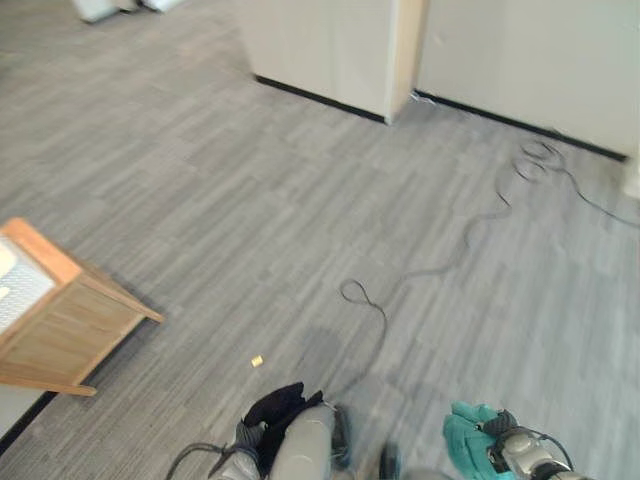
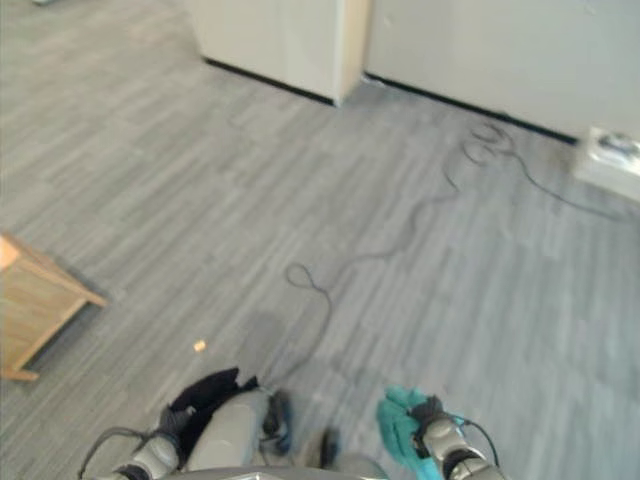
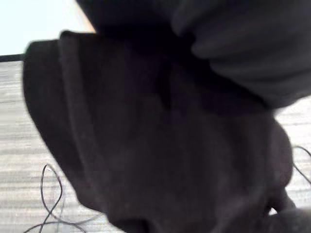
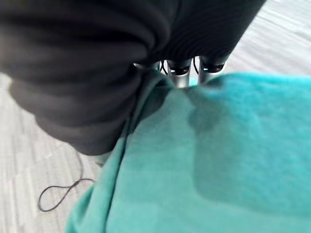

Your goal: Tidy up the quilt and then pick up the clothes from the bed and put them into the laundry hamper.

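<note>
Right fingers: the silver fingers (image 4: pixel 181 77) of the right hand (image 1: pixel 505 448) come out from under the dark ribbed cover and go down into the teal garment (image 4: pixel 218 160); they are closed on the cloth, and their tips are hidden in it.
Left fingers: they are closed; the black garment (image 3: pixel 160 141) lies over the left hand (image 1: pixel 247 436) in its own wrist view, and in the head views the dark wrist part is seen under the cloth.
Teal garment: it hangs bunched at the right hand, above the floor (image 1: pixel 300 200), low at the right side of the head views.
Black garment: it lies bunched over the left hand, low at the middle-left of the head views, also above the floor.
Two garments: they are apart from each other, one at each hand.
Floor: grey carpet with stripes; a small yellowish scrap (image 1: pixel 256 361) lies on it, near the black garment.
Wooden furniture: a light wood frame (image 1: pixel 70 320) stands at the left edge of the floor, with slanted legs.
Walls: a pale wall corner (image 1: pixel 390 60) with a dark base strip stands at the far edge of the floor.
White object: a pale box (image 2: pixel 610 160) lies on the floor by the far right wall.
</note>
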You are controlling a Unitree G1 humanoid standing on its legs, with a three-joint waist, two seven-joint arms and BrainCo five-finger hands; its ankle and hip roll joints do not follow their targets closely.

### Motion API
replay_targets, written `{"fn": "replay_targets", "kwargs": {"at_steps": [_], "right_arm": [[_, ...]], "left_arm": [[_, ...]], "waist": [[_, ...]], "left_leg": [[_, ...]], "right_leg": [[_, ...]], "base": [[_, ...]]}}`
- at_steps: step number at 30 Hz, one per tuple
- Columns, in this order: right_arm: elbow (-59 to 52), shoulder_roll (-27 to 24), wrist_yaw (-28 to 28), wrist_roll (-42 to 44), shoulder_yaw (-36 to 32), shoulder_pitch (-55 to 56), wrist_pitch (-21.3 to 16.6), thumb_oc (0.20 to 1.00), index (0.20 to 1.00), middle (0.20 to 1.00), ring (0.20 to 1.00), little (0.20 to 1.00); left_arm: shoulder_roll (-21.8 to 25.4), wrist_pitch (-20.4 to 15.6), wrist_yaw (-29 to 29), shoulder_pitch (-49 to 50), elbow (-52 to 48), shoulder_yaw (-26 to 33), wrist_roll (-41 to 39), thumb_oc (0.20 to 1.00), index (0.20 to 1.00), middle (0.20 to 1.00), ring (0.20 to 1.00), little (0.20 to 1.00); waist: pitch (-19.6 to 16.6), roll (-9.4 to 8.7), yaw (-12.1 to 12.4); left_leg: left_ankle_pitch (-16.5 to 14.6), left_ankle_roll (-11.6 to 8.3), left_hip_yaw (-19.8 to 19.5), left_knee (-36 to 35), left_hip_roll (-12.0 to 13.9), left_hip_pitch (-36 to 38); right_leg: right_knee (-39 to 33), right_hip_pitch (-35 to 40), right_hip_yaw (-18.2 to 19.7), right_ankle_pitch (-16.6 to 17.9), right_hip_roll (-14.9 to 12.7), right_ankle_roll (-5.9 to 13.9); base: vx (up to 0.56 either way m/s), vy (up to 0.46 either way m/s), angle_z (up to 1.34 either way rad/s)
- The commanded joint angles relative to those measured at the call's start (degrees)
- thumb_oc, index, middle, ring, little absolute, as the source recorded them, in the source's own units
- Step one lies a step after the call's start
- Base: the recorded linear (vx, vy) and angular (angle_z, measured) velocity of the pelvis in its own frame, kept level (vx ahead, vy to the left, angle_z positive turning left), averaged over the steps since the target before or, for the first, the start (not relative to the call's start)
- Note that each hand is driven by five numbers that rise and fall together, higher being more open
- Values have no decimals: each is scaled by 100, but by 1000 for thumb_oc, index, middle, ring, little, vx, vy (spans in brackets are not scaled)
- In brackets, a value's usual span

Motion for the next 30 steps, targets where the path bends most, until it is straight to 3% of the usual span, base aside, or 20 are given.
{"fn": "replay_targets", "kwargs": {"at_steps": [1, 2, 3, 5, 6, 8, 9, 11, 13, 14, 15, 16, 17, 18, 21, 23, 25, 27, 28, 30], "right_arm": [[-166, -95, -33, -32, -283, 324, -83, 200, 200, 200, 200, 200], [-147, -10, -26, 0, -269, 307, -108, 200, 200, 200, 200, 200], [-106, 56, 7, 33, -345, 425, -90, 200, 200, 200, 200, 200], [-36, 132, 43, 3, -372, 499, -87, 200, 200, 200, 200, 200], [16, 271, 119, -42, -397, 562, -65, 200, 200, 200, 200, 200], [15, 386, 179, -164, -300, 612, -72, 200, 200, 200, 200, 200], [5, 417, 184, -234, -267, 609, -64, 200, 200, 200, 200, 200], [-30, 449, 161, -270, -200, 586, -87, 200, 200, 200, 200, 200], [-238, 420, 87, -121, -156, 631, -178, 200, 200, 200, 200, 200], [-238, 418, 87, -121, -156, 631, -178, 200, 200, 200, 200, 200], [-316, 383, 67, 13, -204, 650, -179, 200, 200, 200, 200, 200], [-315, 383, 67, 13, -204, 648, -179, 200, 200, 200, 200, 200], [-307, 391, -1, 60, -232, 637, -164, 200, 200, 200, 200, 200], [-348, 406, -42, 106, -262, 635, -165, 200, 200, 200, 200, 200], [-474, 434, -67, 145, -355, 635, -135, 200, 200, 200, 200, 200], [-537, 422, -106, -51, -318, 688, -131, 200, 200, 200, 200, 200], [-527, 314, -110, -257, -233, 689, -106, 200, 200, 200, 200, 200], [-531, 235, -60, -306, -97, 520, -140, 200, 200, 200, 200, 200], [-527, 208, -95, -414, 4, 505, -99, 200, 200, 200, 200, 200], [-513, 116, -129, -471, 101, 417, -85, 200, 200, 200, 200, 200]], "left_arm": [[-59, 58, -39, -7, 336, -173, 142, 200, 200, 200, 200, 200], [-71, 106, -135, 77, 483, -38, 109, 200, 200, 200, 200, 200], [-47, 164, -168, 162, 519, -6, 175, 200, 200, 200, 200, 200], [-35, 185, -220, 254, 618, 30, 225, 200, 200, 200, 200, 200], [4, 221, -266, 275, 698, 30, 320, 200, 200, 200, 200, 200], [79, 230, -236, 224, 639, 47, 260, 200, 200, 200, 200, 200], [104, 218, -211, 203, 582, 59, 206, 200, 200, 200, 200, 200], [124, 195, -192, 144, 495, 13, 163, 200, 200, 200, 200, 200], [142, 109, -125, -139, 224, -346, 241, 200, 200, 200, 200, 200], [140, 108, -124, -140, 226, -346, 241, 200, 200, 200, 200, 200], [129, 65, -96, -237, 74, -458, 204, 200, 200, 200, 200, 200], [129, 66, -97, -239, 74, -457, 204, 200, 200, 200, 200, 200], [92, 11, -48, -364, 30, -563, 166, 200, 200, 200, 200, 200], [67, -34, -10, -431, 16, -627, 147, 200, 200, 200, 200, 200], [64, -56, -35, -445, 6, -603, 81, 200, 200, 200, 200, 200], [37, -47, -59, -273, 187, -522, 146, 200, 200, 200, 200, 200], [31, -22, -38, -124, 305, -424, 168, 200, 200, 200, 200, 200], [5, -29, 24, 35, 339, -210, -97, 200, 200, 200, 200, 200], [31, 25, 75, 100, 347, -149, -174, 200, 200, 200, 200, 200], [96, 9, 274, 119, 278, 7, -446, 200, 200, 200, 200, 200]], "waist": [[-240, 107, 71], [-320, 51, 105], [-444, 25, 99], [-548, -87, 109], [-530, -269, 107], [-469, -206, 12], [-428, -134, -47], [-359, -35, -99], [-236, 87, -350], [-245, 99, -363], [-173, 56, -469], [-174, 70, -479], [-168, 7, -564], [-160, -10, -646], [-157, -11, -772], [-198, 50, -934], [-243, 80, -972], [-169, 61, -874], [-52, -1, -763], [166, -149, -517]], "left_leg": [[254, -312, 770, -919, 502, 672], [268, -239, 1219, -1002, 655, 747], [341, -108, 1314, -1029, 548, 942], [231, 95, 1124, -1093, 292, 1005], [-51, 325, 818, -1029, -47, 1165], [-241, 437, 503, -1184, -131, 1603], [-255, 458, 309, -1361, -124, 1857], [-145, 433, 116, -1473, -12, 2017], [-223, 293, -763, -1632, -26, 2440], [-217, 289, -777, -1632, -12, 2427], [-339, 191, -1182, -1574, -26, 2589], [-332, 187, -1192, -1575, -10, 2584], [-531, 63, -1696, -1642, -28, 2820], [-692, -32, -1964, -1642, -1, 2997], [-908, -179, -2225, -1642, 122, 3275], [-1283, -298, -2554, -1499, 227, 3764], [-1163, -442, -2669, -561, 347, 3650], [-27, -663, -2430, 1608, 594, 2701], [377, -603, -2312, 2661, 748, 2164], [484, -457, -1982, 3949, 942, 1350]], "right_leg": [[314, -133, 77, -546, -521, 713], [435, 45, -178, -644, -462, 810], [823, -39, -297, -561, -493, 862], [1302, -136, -352, -379, -574, 1026], [2565, -410, -250, 616, -739, 1454], [3837, -978, -64, 976, -732, 1454], [4364, -1324, 10, 926, -738, 1454], [4563, -1679, 14, 900, -662, 1347], [4046, -2538, 405, 439, -517, 1006], [4021, -2534, 385, 454, -508, 1000], [3045, -2512, 721, 325, -571, 925], [3001, -2493, 703, 352, -557, 920], [1554, -2554, 971, 436, -676, 946], [868, -2643, 1156, 669, -756, 1043], [311, -2939, 1228, 950, -871, 1214], [368, -2990, 1010, 1077, -867, 1262], [489, -2743, 1112, 1123, -761, 1166], [683, -2536, 1194, 1006, -688, 893], [738, -2294, 1082, 866, -680, 650], [597, -1777, 903, 691, -657, 380]], "base": [[502, 96, 49], [693, 139, 84], [919, 191, 106], [616, 189, 148], [602, 231, 113], [706, 186, 113], [417, 70, 170], [408, -55, 143], [704, -118, 135], [597, -156, 190], [302, -108, 179], [758, -302, 215], [713, -315, 193], [712, -313, 182], [590, -281, 132], [820, -399, 101], [596, -368, 104], [446, -407, 90], [374, -432, 9], [452, -410, -23]]}}
